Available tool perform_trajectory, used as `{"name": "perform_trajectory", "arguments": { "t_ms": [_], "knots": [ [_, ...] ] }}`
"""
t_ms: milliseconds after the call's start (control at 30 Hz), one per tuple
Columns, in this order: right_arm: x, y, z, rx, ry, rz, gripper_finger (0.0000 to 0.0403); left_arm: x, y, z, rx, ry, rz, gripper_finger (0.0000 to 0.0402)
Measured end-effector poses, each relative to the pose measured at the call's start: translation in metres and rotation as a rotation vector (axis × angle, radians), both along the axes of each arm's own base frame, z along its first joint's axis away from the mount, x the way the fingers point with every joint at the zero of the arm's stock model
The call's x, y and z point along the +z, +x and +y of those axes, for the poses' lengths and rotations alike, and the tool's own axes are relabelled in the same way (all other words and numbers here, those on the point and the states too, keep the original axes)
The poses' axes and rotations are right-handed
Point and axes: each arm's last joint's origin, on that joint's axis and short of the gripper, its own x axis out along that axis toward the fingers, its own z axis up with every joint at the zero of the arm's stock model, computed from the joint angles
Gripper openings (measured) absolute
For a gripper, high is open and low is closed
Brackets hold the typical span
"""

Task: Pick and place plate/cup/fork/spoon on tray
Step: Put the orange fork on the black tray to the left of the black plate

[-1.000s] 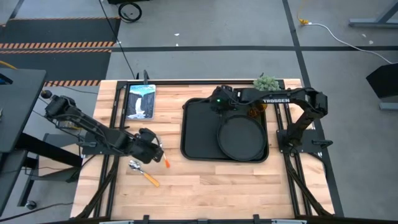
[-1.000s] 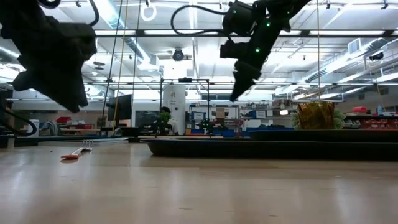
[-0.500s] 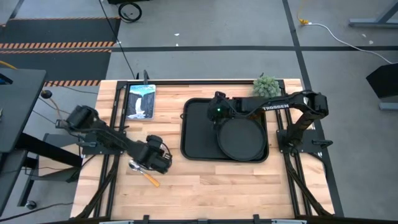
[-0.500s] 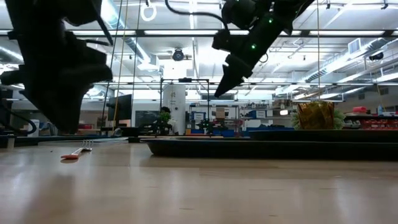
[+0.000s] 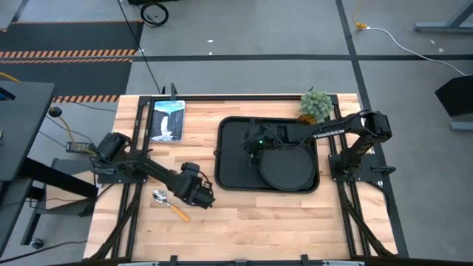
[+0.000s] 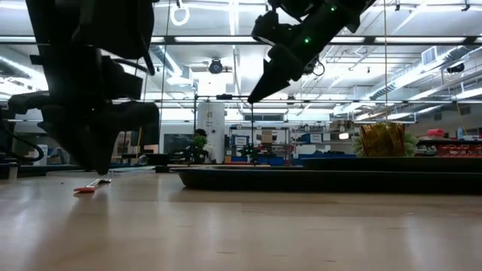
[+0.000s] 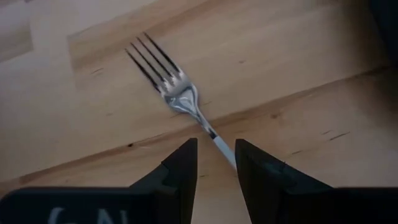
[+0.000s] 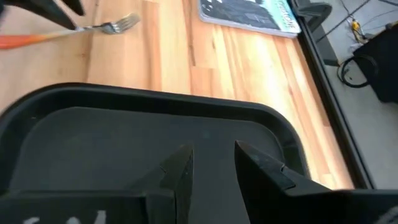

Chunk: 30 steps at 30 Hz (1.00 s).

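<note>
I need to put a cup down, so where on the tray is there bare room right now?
The tray is bare on its left half, beside the plate, though the right gripper hovers over that patch. The tray's right half is crowded by the plate.

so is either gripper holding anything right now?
No. Left gripper is open, straddling the fork handle, not clamped. Right gripper is open and empty over the tray.

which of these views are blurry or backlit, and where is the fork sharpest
Low view: both arms are backlit silhouettes against bright ceiling lights. Right wrist view: the fork and its orange handle look smeared. Left wrist view: the fork is sharpest here, tines crisp, with the left gripper open around its handle. High view: evenly lit.
</note>
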Motion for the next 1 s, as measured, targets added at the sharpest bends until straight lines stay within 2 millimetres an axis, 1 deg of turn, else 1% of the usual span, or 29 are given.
{"name": "perform_trajectory", "arguments": {
  "t_ms": [333,667,800,1000],
  "knots": [
    [0.000,0.001,0.020,0.039,0.020,-0.006,0.0124,-0.016,0.003,-0.002,0.018,0.017,0.034,0.0117],
    [-0.002,-0.002,0.030,0.029,0.061,0.009,0.0124,-0.017,0.003,-0.003,-0.043,-0.022,0.076,0.0114],
    [-0.005,-0.005,0.041,0.016,0.041,0.042,0.0123,-0.017,0.003,-0.005,-0.062,-0.028,0.076,0.0093],
    [-0.008,-0.012,0.064,-0.015,-0.033,0.078,0.0123,-0.017,0.002,-0.009,-0.082,-0.038,0.076,0.0041]
  ]
}}
